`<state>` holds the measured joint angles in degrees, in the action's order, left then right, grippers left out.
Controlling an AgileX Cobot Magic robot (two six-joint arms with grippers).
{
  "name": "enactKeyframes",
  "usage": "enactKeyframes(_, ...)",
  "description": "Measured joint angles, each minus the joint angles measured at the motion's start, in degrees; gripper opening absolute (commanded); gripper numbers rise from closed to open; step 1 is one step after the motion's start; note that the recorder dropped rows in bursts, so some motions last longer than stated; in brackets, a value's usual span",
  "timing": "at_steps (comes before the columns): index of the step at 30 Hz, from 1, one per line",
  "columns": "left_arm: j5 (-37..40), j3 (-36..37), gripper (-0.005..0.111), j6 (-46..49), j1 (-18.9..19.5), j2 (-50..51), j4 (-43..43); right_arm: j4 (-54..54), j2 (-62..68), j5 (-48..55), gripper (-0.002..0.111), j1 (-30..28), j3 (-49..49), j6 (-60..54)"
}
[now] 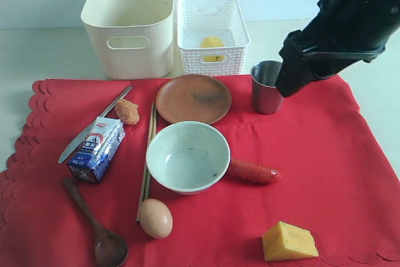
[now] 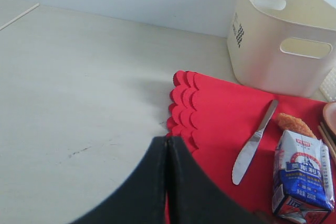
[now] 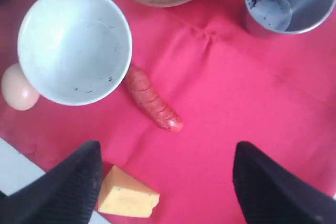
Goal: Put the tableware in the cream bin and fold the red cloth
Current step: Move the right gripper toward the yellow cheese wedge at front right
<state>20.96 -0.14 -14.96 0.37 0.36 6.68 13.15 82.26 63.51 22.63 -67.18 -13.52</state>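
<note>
right claw (image 3: 168, 150) wide open, empty, hanging over the far right of the cloth (image 1: 312, 173)
cup (image 1: 267, 87) is the closest tableware: in the exterior view it stands just left of the right arm (image 1: 325, 42), upright, mouth up, near the cloth's far edge, right of the plate (image 1: 193, 98) with a gap between
round, so no long axis to line up with; I'd guess a pinch across the wall
right arm plainly nearer. left claw (image 2: 168, 142) is closed on nothing, over bare table (image 2: 79, 103) off the cloth's far left corner, closest to the knife (image 2: 254, 148), which runs near-left to far-right
bin (image 1: 100, 48) is far left of the cup, past the basket (image 1: 231, 26), so the carry likely crosses over that
cloth is soft and creased by the cup, could drag on lift
bowl (image 1: 187, 156), chopsticks (image 1: 147, 161), spoon (image 1: 94, 223) all on the cloth; nothing in the bin that I can see
</note>
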Motion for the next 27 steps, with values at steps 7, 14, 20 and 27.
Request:
enactKeyframes(7, 0.0, 0.0, 0.000, 0.0, 0.0, 0.0, 0.0, 4.7, -6.3, -0.1, 0.067, 0.0, 5.9, -3.2)
enactKeyframes(14, 0.0, 0.0, 0.000, 0.0, 0.0, 0.0, 0.0, 7.9, -10.1, 2.9, 0.067, 0.0, 9.8, -8.6)
enactKeyframes(20, 0.0, 0.0, 0.000, 0.0, 0.0, 0.0, 0.0, 11.3, -10.4, 4.0, 0.067, 0.0, 12.3, -16.5)
enactKeyframes(27, 0.0, 0.0, 0.000, 0.0, 0.0, 0.0, 0.0, 11.9, -9.4, 4.0, 0.067, 0.0, 14.8, -33.0)
